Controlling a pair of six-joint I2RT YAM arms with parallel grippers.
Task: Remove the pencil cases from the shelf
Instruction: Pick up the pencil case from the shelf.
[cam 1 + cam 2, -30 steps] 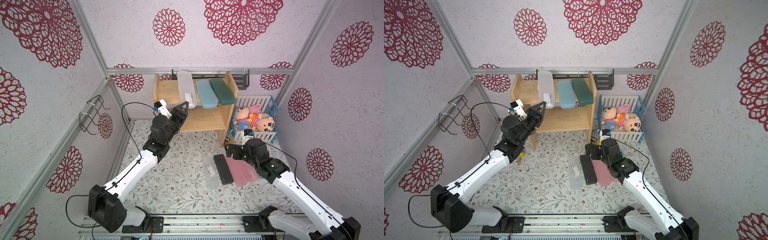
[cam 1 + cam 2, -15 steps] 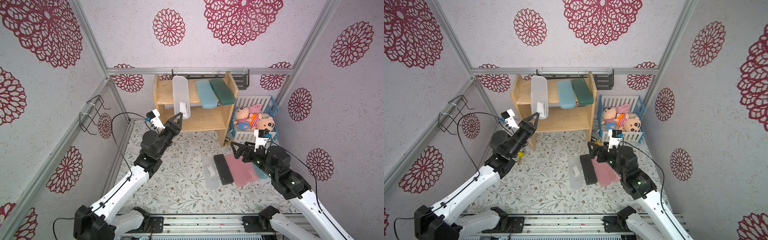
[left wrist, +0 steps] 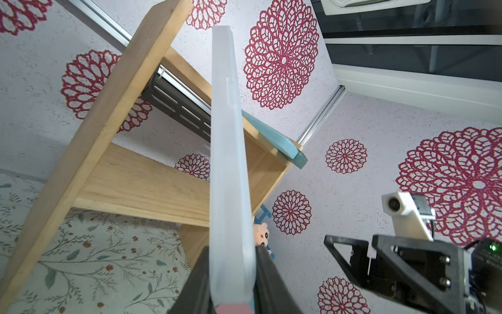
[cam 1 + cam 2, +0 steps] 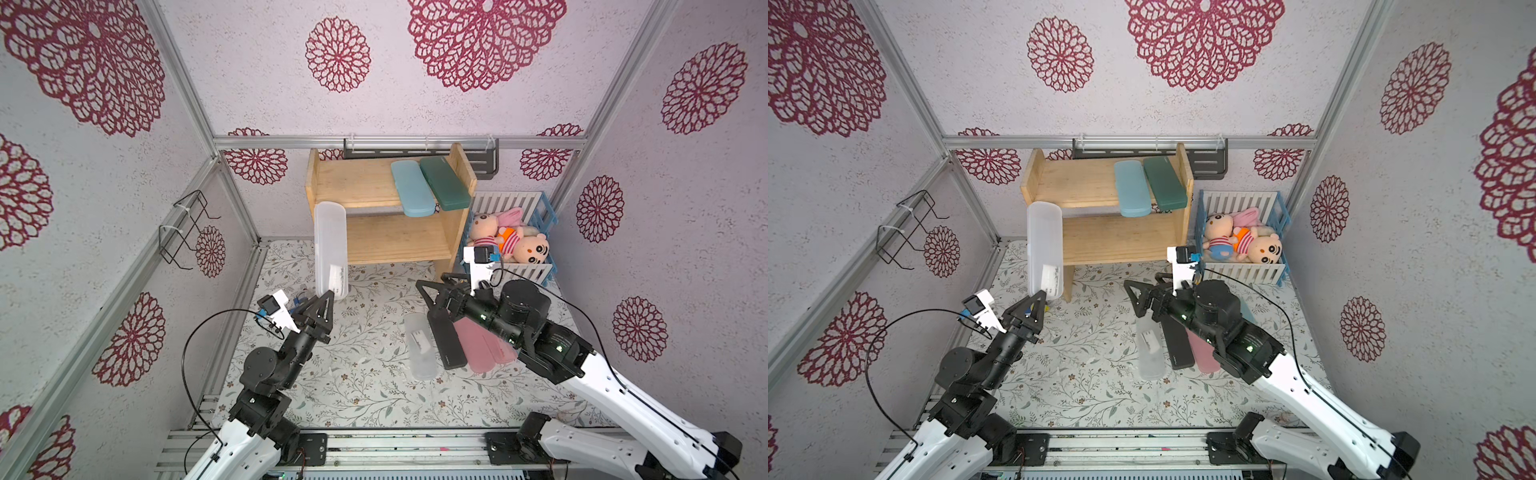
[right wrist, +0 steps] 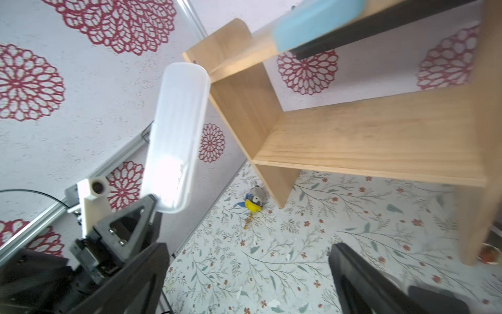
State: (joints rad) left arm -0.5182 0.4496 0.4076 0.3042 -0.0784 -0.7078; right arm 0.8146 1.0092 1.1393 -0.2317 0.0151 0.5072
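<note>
My left gripper (image 4: 331,296) (image 4: 1041,296) (image 3: 231,262) is shut on the near end of a frosted white pencil case (image 4: 330,249) (image 4: 1044,245) (image 3: 229,163) (image 5: 176,130). It holds that case upright in the air, in front of the left side of the wooden shelf (image 4: 399,245) (image 4: 1113,241). A light blue case (image 4: 411,189) (image 4: 1131,189) and a dark green case (image 4: 442,180) (image 4: 1165,183) lie on the top tier at the right. A frosted white case (image 4: 422,347), a black case (image 4: 446,340) and pink cases (image 4: 482,349) lie on the floor mat. My right gripper (image 4: 430,280) (image 4: 1140,279) (image 5: 247,271) hangs open above them, holding nothing.
A white-and-blue crate (image 4: 509,201) with plush toys stands right of the shelf. A dark grey slotted rack (image 4: 482,160) hangs on the back wall, and a wire holder (image 4: 187,228) on the left wall. A small yellow-and-blue toy (image 5: 254,202) lies by the shelf's left leg.
My left arm has drawn back from the shelf's top tier, carrying the frosted white case out and down to the front left. My right arm has risen from the cases on the floor.
</note>
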